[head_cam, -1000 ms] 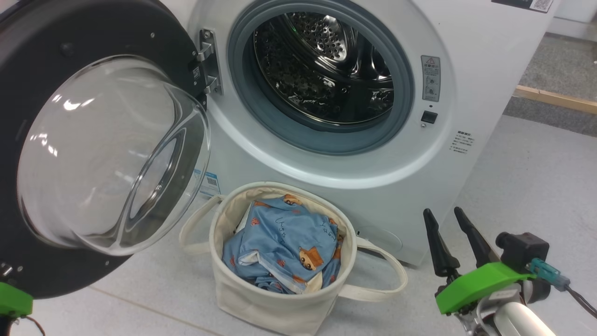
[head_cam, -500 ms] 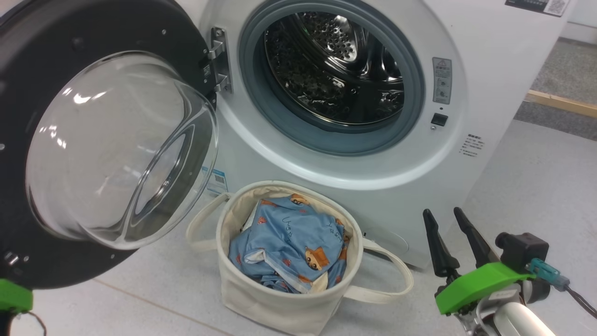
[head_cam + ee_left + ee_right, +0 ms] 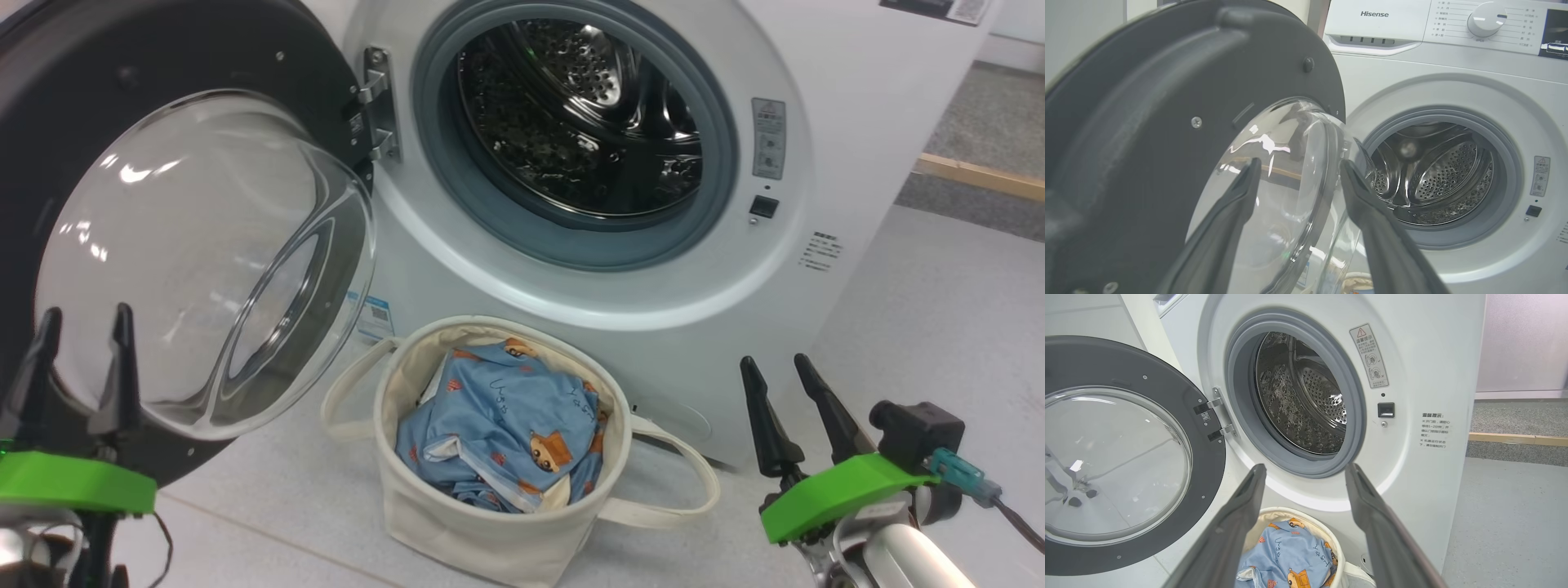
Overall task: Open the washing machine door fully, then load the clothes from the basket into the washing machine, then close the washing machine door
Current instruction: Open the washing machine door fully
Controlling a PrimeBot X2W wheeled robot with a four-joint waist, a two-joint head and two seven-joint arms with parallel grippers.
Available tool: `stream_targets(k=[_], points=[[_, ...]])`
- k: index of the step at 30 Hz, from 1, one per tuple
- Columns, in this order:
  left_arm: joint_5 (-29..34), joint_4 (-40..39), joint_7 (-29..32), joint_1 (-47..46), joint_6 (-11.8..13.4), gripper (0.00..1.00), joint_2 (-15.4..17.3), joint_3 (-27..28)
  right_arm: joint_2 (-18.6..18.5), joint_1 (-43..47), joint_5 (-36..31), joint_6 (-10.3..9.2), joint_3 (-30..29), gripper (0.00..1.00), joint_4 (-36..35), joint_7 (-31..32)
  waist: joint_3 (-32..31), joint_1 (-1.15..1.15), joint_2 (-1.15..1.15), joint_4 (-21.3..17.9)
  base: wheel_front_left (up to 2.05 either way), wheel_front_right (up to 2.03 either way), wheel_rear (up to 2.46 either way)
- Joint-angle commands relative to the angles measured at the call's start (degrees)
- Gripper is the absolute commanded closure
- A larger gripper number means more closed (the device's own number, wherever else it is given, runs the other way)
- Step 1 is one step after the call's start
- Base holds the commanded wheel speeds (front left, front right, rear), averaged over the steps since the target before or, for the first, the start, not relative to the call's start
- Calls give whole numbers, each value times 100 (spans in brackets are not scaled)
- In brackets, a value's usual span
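The washing machine (image 3: 571, 294) stands with its door (image 3: 163, 49) swung wide to the left, glass bowl (image 3: 204, 261) bulging outward, and the steel drum (image 3: 571, 122) exposed. On the floor before it sits the cream basket (image 3: 490, 523) holding the light blue printed clothes (image 3: 498, 416). My left gripper (image 3: 86, 314) is open at the lower left, fingers upright in front of the door's lower rim, holding nothing. My right gripper (image 3: 774, 362) is open at the lower right, to the right of the basket. In the right wrist view the clothes (image 3: 1286, 555) lie below its open fingers (image 3: 1241, 514).
The door (image 3: 1167, 102) takes up the space left of the basket. A control panel with a dial (image 3: 1486, 20) tops the machine. Pale grey floor (image 3: 939, 327) spreads to the right, bounded by a wooden strip (image 3: 980, 175) and grey carpet beyond.
My left gripper has risen into the head view at the lower left, in front of the door. The camera shifted a little. The right gripper, basket and clothes are unchanged.
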Motion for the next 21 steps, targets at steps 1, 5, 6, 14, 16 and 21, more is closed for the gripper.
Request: stream_targets(k=[1, 5, 6, 14, 16, 21], points=[[1, -270, 30, -151, 51, 0, 155, 197, -21, -188, -40, 3, 34, 0, -200, -72, 4, 0, 0, -45, 0, 0, 0], [9, -568, 136, -11, 120, 0, 64, 96, -16, -197, -54, 3, 50, 0, -214, -72, 11, 0, 0, -219, 0, 0, 0], [8, -631, 153, 12, 137, 0, 43, 77, -19, -200, -55, 3, 51, 0, -217, -72, 13, 0, 0, -268, 0, 0, 0], [-8, -961, 194, 81, 249, 0, -95, -28, -78, -263, -71, 3, 80, 0, -240, -72, 27, 0, 0, -758, 0, 0, 0], [-10, -955, 192, 97, 263, 0, -111, -46, -87, -283, -69, 3, 113, 0, -245, -72, 33, 0, 0, -907, 0, 0, 0], [-16, -769, 137, 179, 201, 0, -109, -103, -134, -332, -62, 3, 159, 0, -265, -72, 64, 0, 0, -1326, 0, 0, 0]])
